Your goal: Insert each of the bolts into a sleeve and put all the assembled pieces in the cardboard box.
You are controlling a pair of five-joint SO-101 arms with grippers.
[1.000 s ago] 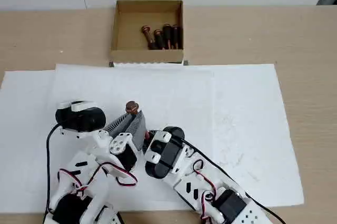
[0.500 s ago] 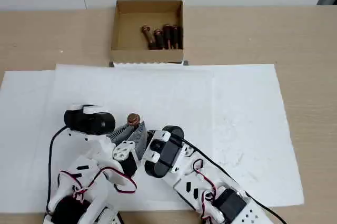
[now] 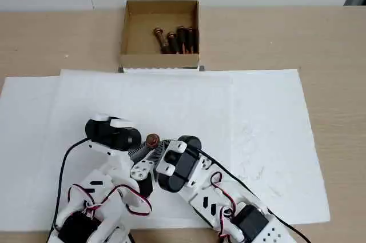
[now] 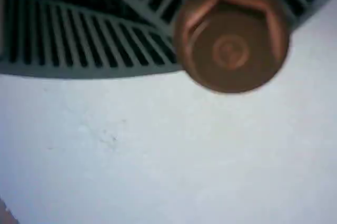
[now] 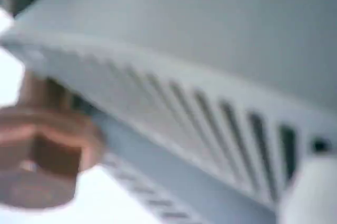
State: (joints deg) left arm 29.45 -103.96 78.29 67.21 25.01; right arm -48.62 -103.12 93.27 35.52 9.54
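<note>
One bolt (image 4: pixel 231 37) sits pinched in the left gripper (image 3: pixel 147 149). Its grey ribbed fingers (image 4: pixel 95 39) close on the bolt just under the copper hexagonal head. In the high view that head faces up, low over the paper and between the two wrists. The right gripper (image 3: pixel 165 150) is crowded against the same spot, tucked under its own wrist, and I cannot tell whether it is clamped on anything or released. I also cannot tell whether a sleeve is already on the shank (the ribbed fingers cover the part below the head).

Both arms are bunched together at the near edge of a white paper sheet (image 3: pixel 257 117) spread over the wooden table (image 3: pixel 320 37). Well apart from them, just past the far edge of the sheet, the cardboard box (image 3: pixel 160 60) stands open. The assembled pieces (image 3: pixel 176 39) lie side by side inside it, toward its right side.

By my judgement the task is mostly done. Four pieces, as best I can count, are already in the box. The bolt in the grip is the only one I can count outside it. What remains is to finish mating it with its sleeve, if that is not yet done, and carry it across the sheet to the box.

The count is one held bolt, four boxed pieces, one box and two arms.
</note>
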